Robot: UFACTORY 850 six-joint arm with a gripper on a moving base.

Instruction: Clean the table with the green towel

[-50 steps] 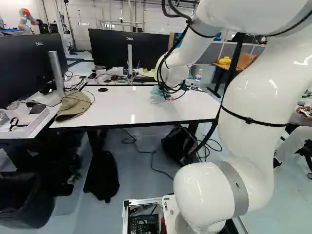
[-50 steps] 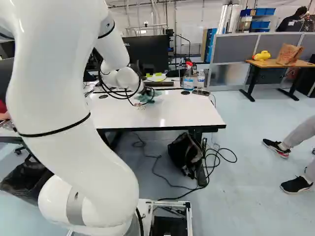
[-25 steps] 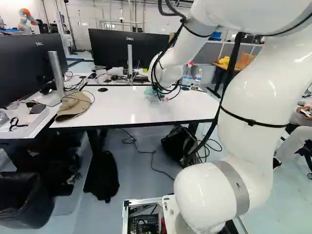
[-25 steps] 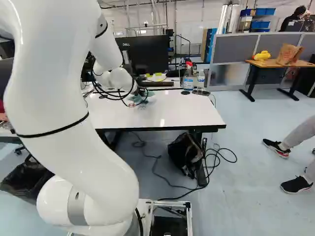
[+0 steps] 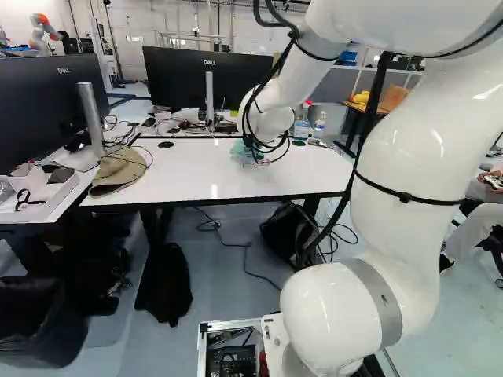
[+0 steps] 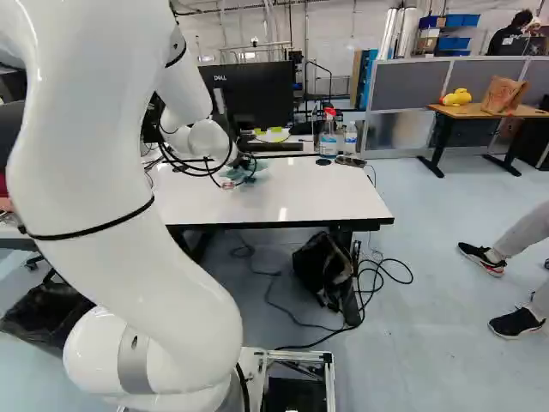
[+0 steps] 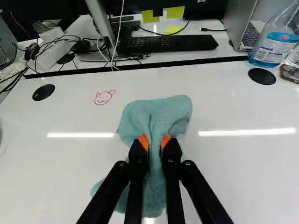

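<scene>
Wrist view: the green towel (image 7: 156,114) is held between the two fingers of the black gripper (image 6: 244,178), their orange pads (image 7: 144,141) pressing it from either side into a narrow, upright fold. The cloth lies on the glossy white table (image 6: 300,202), one part fanned out ahead of the fingertips and another trailing back beneath the fingers. A small red doodle (image 7: 104,97) marks the surface ahead of the gripper and to one side, near the towel but apart from it. Past the table's dark far edge sit a black keyboard (image 7: 168,43) and yellow sticky notes (image 7: 175,12). A spray bottle of blue liquid (image 6: 328,137) stands at the table's far edge, close to a clear bottle (image 6: 350,137), both to the right of the towel in the right base view.

At the left of the left base view, a tan cloth (image 5: 118,169) drapes beside a monitor stand (image 5: 92,122), well apart from the towel. The white arm (image 5: 409,157) reaches over the table, black cables (image 5: 253,126) looping around its wrist. A black bag (image 6: 323,268) rests on the floor below.
</scene>
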